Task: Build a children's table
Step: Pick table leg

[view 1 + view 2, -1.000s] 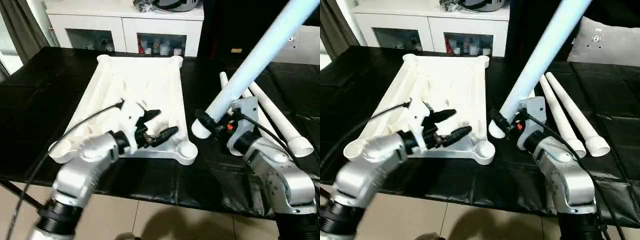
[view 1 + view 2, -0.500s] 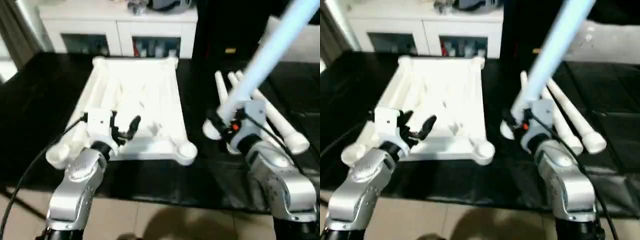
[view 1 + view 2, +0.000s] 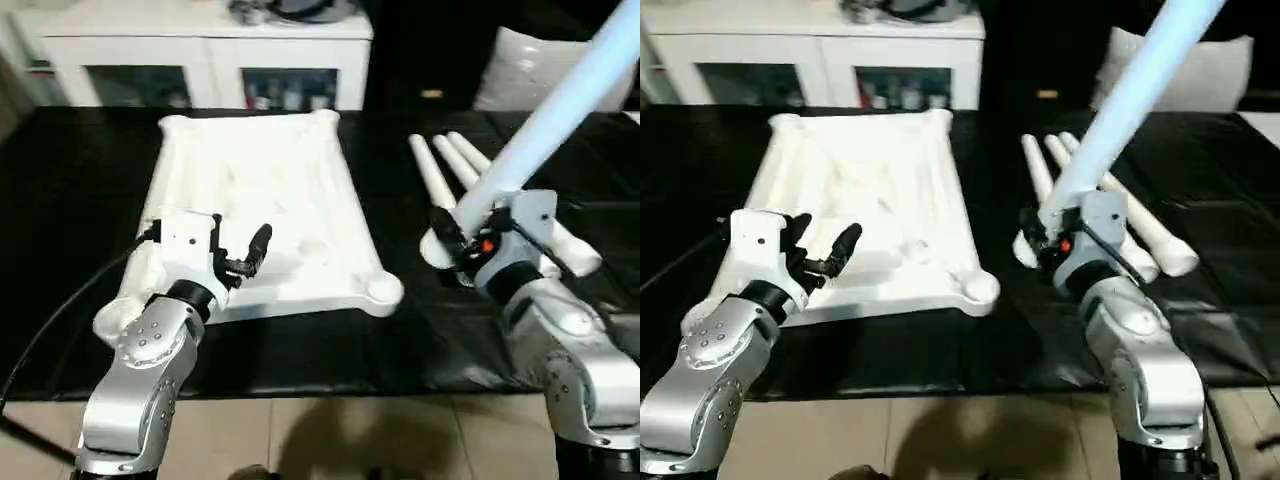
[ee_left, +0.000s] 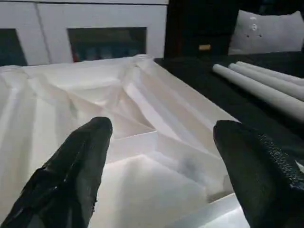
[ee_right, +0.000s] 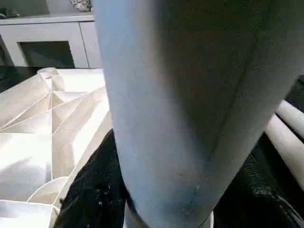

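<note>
The tabletop [image 3: 262,205] is laid ribbed side up on the black table [image 3: 60,200], left of centre. One leg [image 3: 540,125] is clamped in the right gripper [image 3: 452,240] near its lower end – tilted up and away to the right, its base just right of the near-right socket [image 3: 384,290]. Three legs [image 3: 440,170] are laid flat further right. The left gripper [image 3: 240,255] is held spread over the tabletop's near-left part, w/ nothing between its fingers. A cabinet [image 3: 190,60] is seen beyond.

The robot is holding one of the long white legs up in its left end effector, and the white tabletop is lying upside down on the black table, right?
Not quite. The lifted leg is held by the right end effector, as the left eye view shows. The left end effector is open and empty over the tabletop, which does lie upside down on the black table.
</note>
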Available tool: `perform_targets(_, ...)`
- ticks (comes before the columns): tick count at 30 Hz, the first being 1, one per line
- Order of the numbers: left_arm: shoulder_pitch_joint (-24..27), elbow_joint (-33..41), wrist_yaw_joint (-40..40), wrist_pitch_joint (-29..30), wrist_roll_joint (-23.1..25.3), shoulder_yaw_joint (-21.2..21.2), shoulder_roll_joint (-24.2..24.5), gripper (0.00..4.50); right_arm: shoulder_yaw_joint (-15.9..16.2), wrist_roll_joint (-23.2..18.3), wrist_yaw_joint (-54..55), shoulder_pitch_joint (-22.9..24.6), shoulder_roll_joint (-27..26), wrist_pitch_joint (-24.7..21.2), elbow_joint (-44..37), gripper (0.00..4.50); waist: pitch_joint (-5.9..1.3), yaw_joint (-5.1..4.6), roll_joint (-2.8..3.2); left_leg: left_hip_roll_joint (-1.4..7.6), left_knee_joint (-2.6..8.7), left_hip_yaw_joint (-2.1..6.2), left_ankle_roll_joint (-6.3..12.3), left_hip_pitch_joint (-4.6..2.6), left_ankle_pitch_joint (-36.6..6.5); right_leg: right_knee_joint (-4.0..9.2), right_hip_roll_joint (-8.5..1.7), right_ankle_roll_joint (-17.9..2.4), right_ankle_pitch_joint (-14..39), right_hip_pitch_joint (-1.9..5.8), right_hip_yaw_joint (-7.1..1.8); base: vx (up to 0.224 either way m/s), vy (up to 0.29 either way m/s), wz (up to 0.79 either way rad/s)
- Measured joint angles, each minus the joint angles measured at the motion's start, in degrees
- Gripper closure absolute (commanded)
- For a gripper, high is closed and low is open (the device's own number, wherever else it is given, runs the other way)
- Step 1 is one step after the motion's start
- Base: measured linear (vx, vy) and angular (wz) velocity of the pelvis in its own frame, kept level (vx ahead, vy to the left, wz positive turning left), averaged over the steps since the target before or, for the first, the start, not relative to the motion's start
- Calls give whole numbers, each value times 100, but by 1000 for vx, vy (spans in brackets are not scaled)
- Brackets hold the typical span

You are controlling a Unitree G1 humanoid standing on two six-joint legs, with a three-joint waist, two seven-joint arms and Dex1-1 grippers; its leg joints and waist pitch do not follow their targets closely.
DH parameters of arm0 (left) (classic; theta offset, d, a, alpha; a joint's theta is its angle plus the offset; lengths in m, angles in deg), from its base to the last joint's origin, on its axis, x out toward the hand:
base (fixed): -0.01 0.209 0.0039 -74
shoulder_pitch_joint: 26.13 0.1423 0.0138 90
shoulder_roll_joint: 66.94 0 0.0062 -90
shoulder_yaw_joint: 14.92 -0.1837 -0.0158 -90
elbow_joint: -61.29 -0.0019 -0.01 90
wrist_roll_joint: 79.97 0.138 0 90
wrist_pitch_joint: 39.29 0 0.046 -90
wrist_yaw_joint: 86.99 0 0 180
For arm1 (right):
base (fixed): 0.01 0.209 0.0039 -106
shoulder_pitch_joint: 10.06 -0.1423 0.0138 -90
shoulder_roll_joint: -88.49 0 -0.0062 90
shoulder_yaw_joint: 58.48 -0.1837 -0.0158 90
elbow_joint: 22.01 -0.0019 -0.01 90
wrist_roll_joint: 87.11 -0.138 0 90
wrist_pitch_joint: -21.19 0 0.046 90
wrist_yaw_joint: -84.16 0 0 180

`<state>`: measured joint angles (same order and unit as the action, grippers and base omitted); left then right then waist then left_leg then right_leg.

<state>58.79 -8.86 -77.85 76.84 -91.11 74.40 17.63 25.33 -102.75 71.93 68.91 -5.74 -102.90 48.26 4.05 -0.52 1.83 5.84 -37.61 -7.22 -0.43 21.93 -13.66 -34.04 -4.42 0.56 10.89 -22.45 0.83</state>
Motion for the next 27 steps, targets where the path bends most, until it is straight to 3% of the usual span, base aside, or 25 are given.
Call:
perform_targets(3,0,19,9,1,8,-29,7,64,8,232,295,-14,-51,185,12,260,-1,5,-2,7,12,-2,-12,11,29,-11,0,33,-90,-25,2,0,0,0)
perform_targets(8,-4,19,13,3,37,-33,22,64,92,191,170,59,5,117,-23,260,-1,25,-2,13,88,-6,-13,11,30,-10,3,34,-114,-51,11,10,-6,0)
perform_targets(10,-4,25,18,3,74,-34,29,64,67,72,189,312,-92,-98,-182,260,-2,70,-3,19,131,-8,-7,11,34,0,9,47,-97,-61,19,56,-31,2)
perform_targets(13,20,121,55,3,55,-35,26,64,47,-12,195,562,-176,-207,-228,260,-1,85,-1,32,138,-8,22,18,47,-1,11,24,-79,-74,43,56,-21,1)
perform_targets(24,105,188,77,-37,89,-52,69,64,60,-96,162,586,-161,-207,-510,260,3,68,1,47,137,-10,-46,1,49,-7,20,18,-84,-61,46,0,0,0)
perform_targets(26,108,195,81,-26,104,-77,122,64,85,-114,156,600,-164,-207,-537,260,8,43,15,77,137,22,-64,0,54,11,53,2,-93,-42,77,0,0,0)
perform_targets(27,127,203,80,-25,103,-71,142,64,135,-146,136,627,-182,-207,-542,260,16,14,30,115,137,74,-85,2,62,23,78,-67,-91,-16,150,7,-51,7)
